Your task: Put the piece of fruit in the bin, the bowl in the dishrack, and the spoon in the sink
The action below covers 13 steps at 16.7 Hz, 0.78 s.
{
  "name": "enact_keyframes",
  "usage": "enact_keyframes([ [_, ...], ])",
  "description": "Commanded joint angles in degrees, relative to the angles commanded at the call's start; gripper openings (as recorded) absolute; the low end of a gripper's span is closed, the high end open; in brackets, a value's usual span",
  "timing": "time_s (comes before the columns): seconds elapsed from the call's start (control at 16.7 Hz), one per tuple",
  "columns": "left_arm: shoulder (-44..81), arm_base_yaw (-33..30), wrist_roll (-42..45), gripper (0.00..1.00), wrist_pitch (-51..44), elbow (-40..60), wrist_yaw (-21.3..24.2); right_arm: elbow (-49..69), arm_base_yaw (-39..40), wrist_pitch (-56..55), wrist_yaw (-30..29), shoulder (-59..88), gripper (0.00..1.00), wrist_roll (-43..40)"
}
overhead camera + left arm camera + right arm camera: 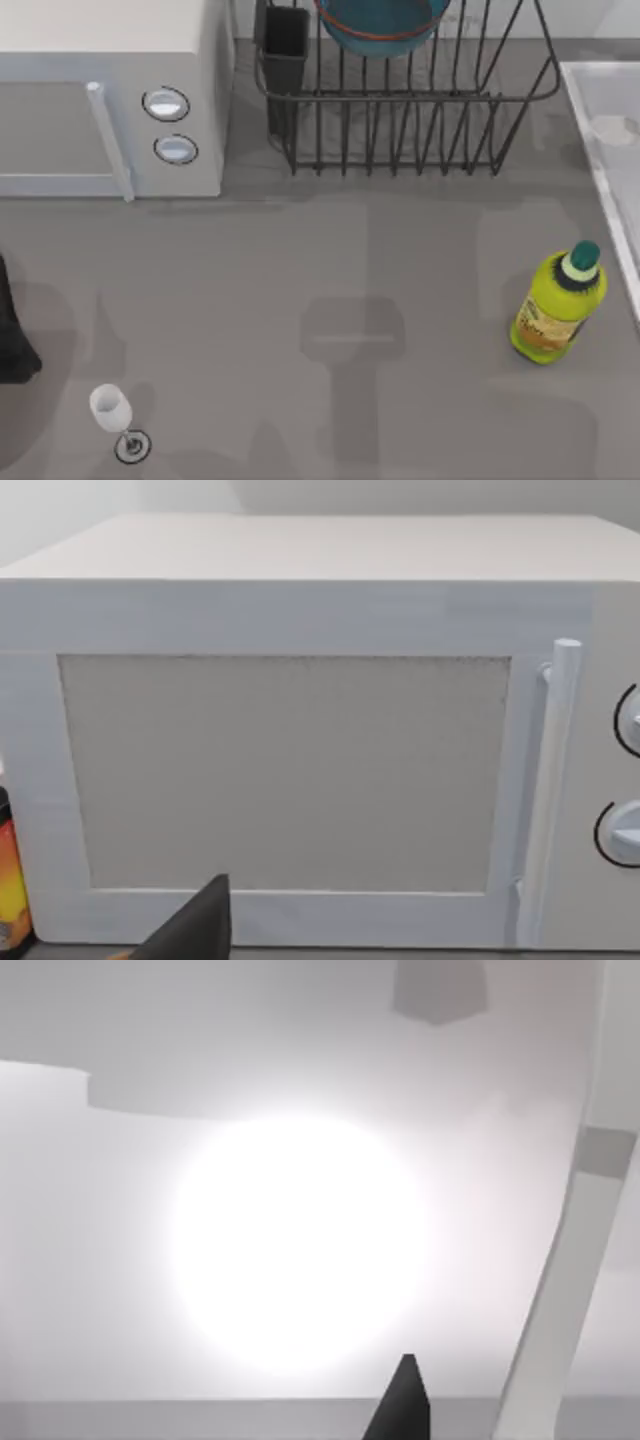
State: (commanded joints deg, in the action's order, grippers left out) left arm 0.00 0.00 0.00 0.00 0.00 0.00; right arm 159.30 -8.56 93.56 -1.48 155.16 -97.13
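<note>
In dishrack (400, 110): bowl (382, 25); left wrist faces microwave (300, 730); jaws' state unclear.

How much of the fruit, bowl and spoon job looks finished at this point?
Done: the bowl sits in the dishrack. In hand: nothing I can see being carried. Left: unclear; fruit and spoon aren't visible on the table, and little of the sink shows.
</note>
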Motion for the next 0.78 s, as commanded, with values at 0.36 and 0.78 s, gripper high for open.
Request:
enact_keyframes([
  [0.36, 0.0, 0.0, 0.0, 1.0, 0.0, 0.0, 0.0, -17.4, -0.04, -11.24, 0.05, -4.77, 0.0, 0.17],
  [0.78, 0.0, 0.0, 0.0, 1.0, 0.0, 0.0, 0.0, -19.1, -0.06, -12.85, 0.08, -5.59, 0.08, 0.17],
])
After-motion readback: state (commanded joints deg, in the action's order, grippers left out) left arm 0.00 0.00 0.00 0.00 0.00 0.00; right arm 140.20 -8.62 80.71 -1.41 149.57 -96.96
